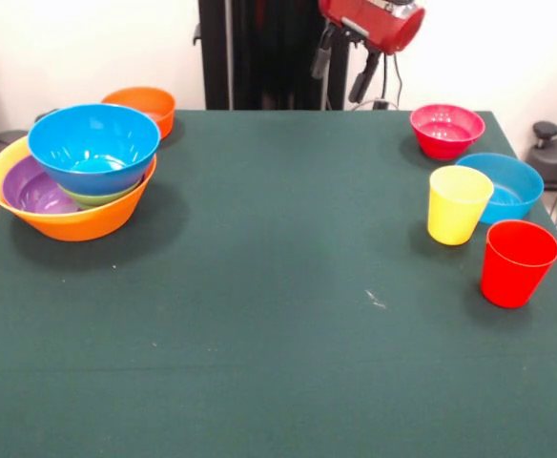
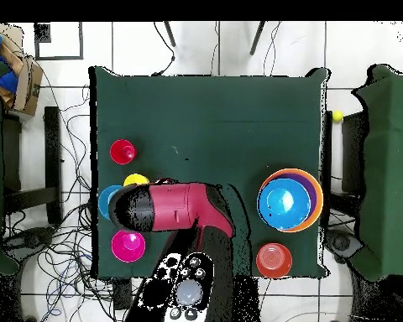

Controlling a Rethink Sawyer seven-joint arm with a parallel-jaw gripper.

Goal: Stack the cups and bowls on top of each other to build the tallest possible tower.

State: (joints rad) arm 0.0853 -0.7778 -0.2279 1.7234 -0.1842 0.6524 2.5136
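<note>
Four bowls nested as tower (image 1: 69, 191); yellow cup (image 1: 458, 204), red cup (image 1: 517, 262), three bowls unstacked; gripper open and empty.

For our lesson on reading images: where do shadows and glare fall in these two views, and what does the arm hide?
Front view: soft shadows lie on the cloth beside the tower, yellow cup and red cup; the top blue bowl shows pale glare inside. Overhead view: the arm covers part of the other blue bowl and most of the yellow cup.
</note>
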